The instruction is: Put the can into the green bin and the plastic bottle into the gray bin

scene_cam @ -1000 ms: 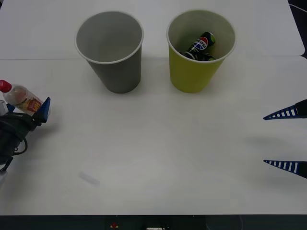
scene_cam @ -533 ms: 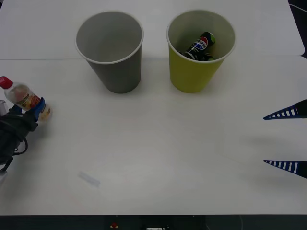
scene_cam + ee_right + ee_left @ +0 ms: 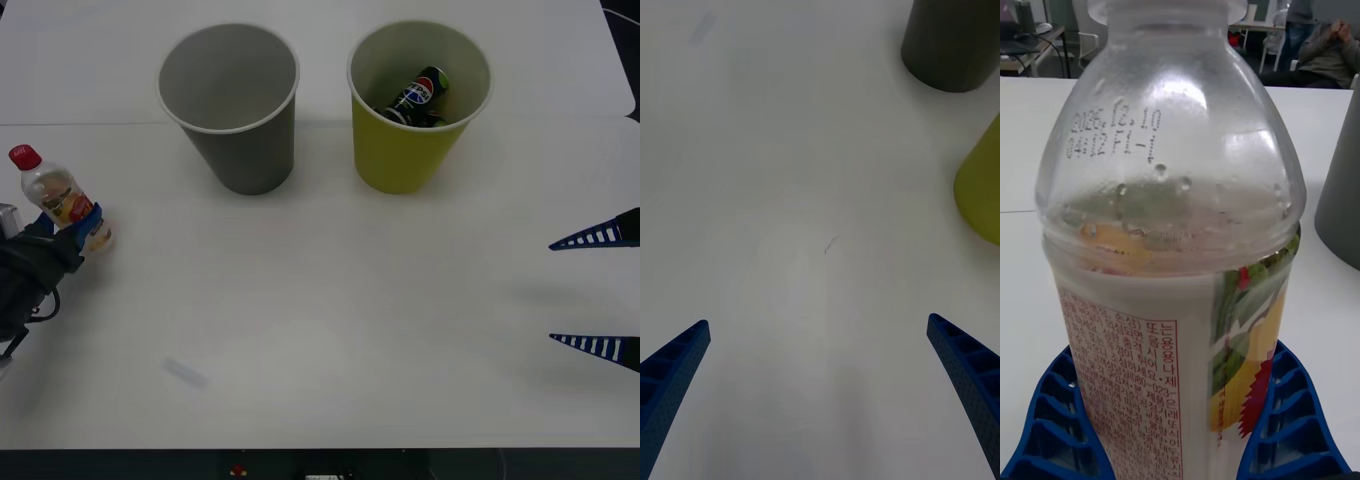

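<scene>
Left gripper [image 3: 68, 232]: fingers clamped on the plastic bottle [image 3: 55, 195], near the table's left edge.
My right gripper [image 3: 598, 292] hangs spread wide at right; the can [image 3: 422, 93] lies inside the green bin [image 3: 405, 150], beside the gray bin [image 3: 245, 150].

- The gray bin [image 3: 229, 103] stands upright at the back of the table [image 3: 330, 330], left of centre.
- The green bin [image 3: 418, 102] stands upright just right of it, in the same row, the two apart.
- The can [image 3: 420, 95] lies tilted inside the green bin.
- The bottle [image 3: 62, 201] is at the table's far left edge, in front of and well left of the gray bin, cap tilted up and back.
- The left gripper [image 3: 72, 235] clasps the bottle's lower body, one finger on each side.
- The right gripper [image 3: 598, 291] sits at the far right edge, fingers spread, in front of and right of the green bin.
</scene>
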Robot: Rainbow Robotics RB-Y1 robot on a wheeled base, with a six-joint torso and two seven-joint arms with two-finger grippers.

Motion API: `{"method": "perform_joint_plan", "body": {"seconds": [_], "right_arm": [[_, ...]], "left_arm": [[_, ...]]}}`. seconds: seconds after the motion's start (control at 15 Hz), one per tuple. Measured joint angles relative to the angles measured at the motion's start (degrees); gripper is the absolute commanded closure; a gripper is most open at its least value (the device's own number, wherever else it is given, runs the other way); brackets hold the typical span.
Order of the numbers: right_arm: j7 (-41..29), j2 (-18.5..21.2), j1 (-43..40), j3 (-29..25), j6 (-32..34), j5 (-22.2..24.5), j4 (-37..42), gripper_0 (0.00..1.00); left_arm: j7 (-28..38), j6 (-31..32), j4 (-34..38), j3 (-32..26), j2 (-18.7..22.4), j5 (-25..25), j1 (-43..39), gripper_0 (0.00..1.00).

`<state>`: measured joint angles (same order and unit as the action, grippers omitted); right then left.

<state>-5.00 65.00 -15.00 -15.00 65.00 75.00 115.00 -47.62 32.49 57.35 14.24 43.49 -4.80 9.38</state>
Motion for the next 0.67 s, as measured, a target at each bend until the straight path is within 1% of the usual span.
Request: {"method": "perform_joint_plan", "body": {"seconds": [0.13,0.27,0.53,0.67], "right_arm": [[-0.01,0.00,0.00,0.00,0.00,0.00,0.00,0.00],[0.00,0.00,0.00,0.00,0.00,0.00,0.00,0.00],[0.00,0.00,0.00,0.00,0.00,0.00,0.00,0.00],[-0.01,0.00,0.00,0.00,0.00,0.00,0.00,0.00]], "left_arm": [[6.89,-6.62,10.55,-4.58,1.20,7.56,-5.34,1.00],[14.08,-11.09,18.84,-7.10,2.53,13.18,-9.74,1.00],[30.18,-16.31,30.23,-10.27,4.39,23.99,-15.41,1.00],[38.55,-20.12,36.46,-11.16,5.50,29.30,-18.22,1.00]]}}
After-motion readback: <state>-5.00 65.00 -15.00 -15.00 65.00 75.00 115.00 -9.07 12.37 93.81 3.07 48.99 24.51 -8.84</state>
